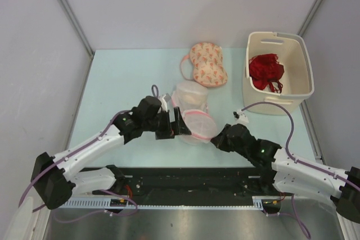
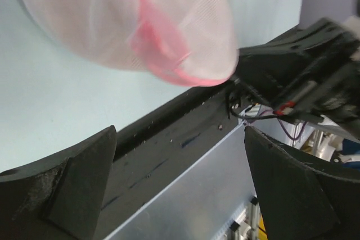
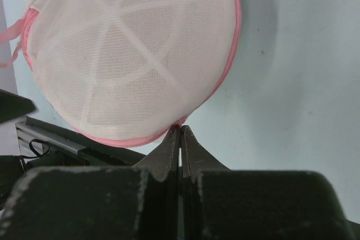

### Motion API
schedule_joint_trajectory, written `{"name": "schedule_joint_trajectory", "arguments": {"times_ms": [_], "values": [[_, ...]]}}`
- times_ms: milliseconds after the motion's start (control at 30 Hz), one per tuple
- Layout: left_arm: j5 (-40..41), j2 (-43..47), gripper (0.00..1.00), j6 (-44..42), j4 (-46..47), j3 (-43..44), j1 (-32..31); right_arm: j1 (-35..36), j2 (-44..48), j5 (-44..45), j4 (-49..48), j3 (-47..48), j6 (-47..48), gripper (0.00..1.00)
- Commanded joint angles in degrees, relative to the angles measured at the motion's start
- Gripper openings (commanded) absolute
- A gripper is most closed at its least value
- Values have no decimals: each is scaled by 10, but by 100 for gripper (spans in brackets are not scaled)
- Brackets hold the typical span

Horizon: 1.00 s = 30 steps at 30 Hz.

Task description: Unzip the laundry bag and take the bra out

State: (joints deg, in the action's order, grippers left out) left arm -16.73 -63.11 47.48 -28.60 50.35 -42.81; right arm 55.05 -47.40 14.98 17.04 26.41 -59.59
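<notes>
Mesh laundry bag (image 1: 198,125), pink-trimmed and zipped, sits near the middle of the pale table (image 1: 124,82), the left gripper (image 1: 175,123) spread wide just beside it while the right gripper (image 3: 180,133), pressed fully closed, touches its tips to the bag's near rim.

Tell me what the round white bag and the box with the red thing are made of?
The laundry bag looks like thin, matte white mesh cloth: see-through, fine weave, pink fabric trim. The box looks like smooth cream plastic, probably stiff: even walls, moulded handle slot.
</notes>
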Motion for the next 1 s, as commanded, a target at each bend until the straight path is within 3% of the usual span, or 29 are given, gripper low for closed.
{"name": "schedule_joint_trajectory", "arguments": {"times_ms": [0, 167, 367, 467, 567, 600, 633, 667, 700, 967], "values": [[-47, -9, 100, 131, 118, -68, -16, 3, 6, 38, -9, 25, -8, 0], [-44, -36, 100, 205, 197, -87, -21, 6, 4, 49, 0, 26, -15, 0], [-24, -92, 100, 220, 250, -67, -36, 22, -7, 59, 0, 26, -19, 0], [-27, -127, 92, 224, 269, -57, -39, 26, -5, 65, 0, 26, -22, 0], [-30, -148, 72, 224, 273, -46, -42, 27, 0, 68, 3, 27, -25, 0], [-29, -150, 50, 222, 272, -44, -42, 27, 2, 69, 5, 27, -25, 0], [-28, -150, 34, 214, 268, -41, -42, 28, 5, 74, 20, 26, -25, 0], [-23, -149, 6, 208, 254, -33, -41, 27, 12, 79, 29, 26, -24, 0], [-23, -149, 0, 199, 247, -28, -39, 26, 18, 84, 40, 27, -17, 0], [-108, -115, 0, 99, 190, -13, 15, -30, 62, 88, 91, 25, 71, 0]]}}
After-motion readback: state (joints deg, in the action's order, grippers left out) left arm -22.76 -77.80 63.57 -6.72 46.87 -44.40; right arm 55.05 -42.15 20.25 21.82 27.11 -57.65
